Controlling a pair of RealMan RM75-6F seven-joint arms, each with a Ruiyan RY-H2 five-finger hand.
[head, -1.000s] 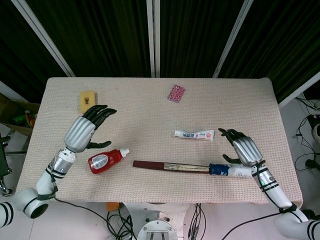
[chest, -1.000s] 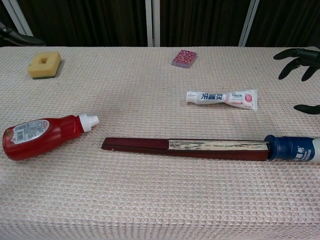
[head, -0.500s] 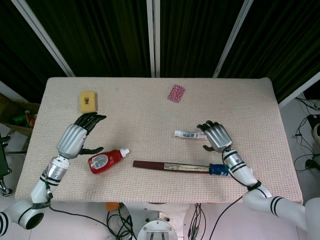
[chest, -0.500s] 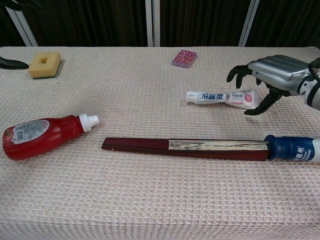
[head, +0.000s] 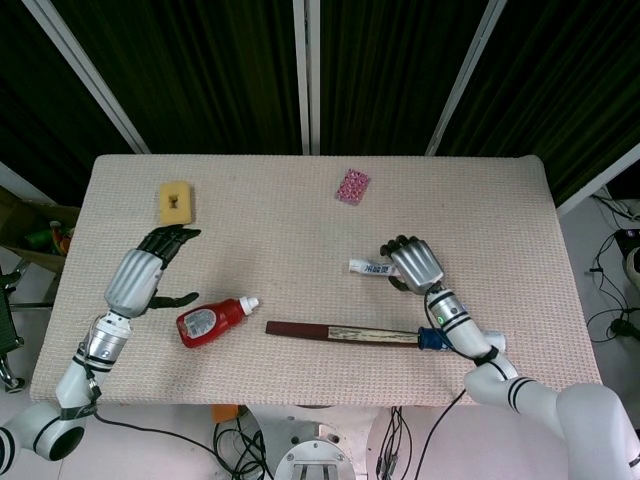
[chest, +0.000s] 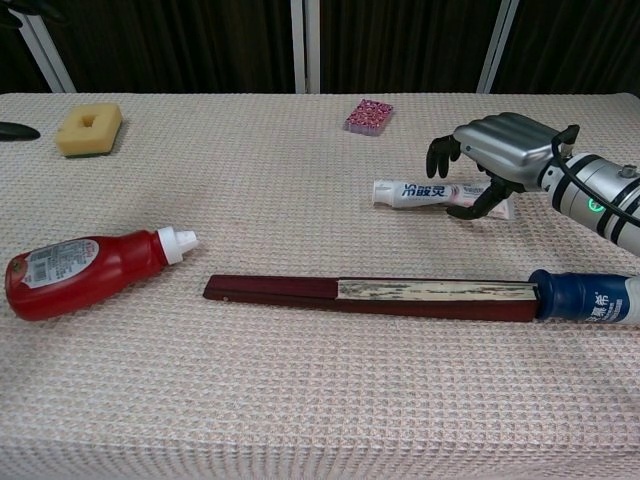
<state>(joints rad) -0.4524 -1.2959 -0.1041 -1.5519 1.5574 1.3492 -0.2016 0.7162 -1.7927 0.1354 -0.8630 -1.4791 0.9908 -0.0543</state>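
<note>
The right hand (chest: 500, 150) arches, fingers spread and gripping nothing, over one toothpaste tube (chest: 425, 193) on the tabletop (head: 300, 220). Just nearer lies one folded fan (chest: 370, 296) (dark red); one red bottle (chest: 85, 272) sits beside the open left hand (head: 135, 280).

toothpaste tube (chest: 430, 193) (head: 372, 267): white, blue lettering, pink-red patch toward the crimped end. lies flat on the woven table cover, long axis roughly left-right, cap end pointing to the robot's left, right-of-centre on the table. its crimped end sits under the curled fingers of the right hand (chest: 497, 146) (head: 415, 264); contact can't be confirmed from either view. cap half is exposed and fully visible, tube looks full and undented.
</note>
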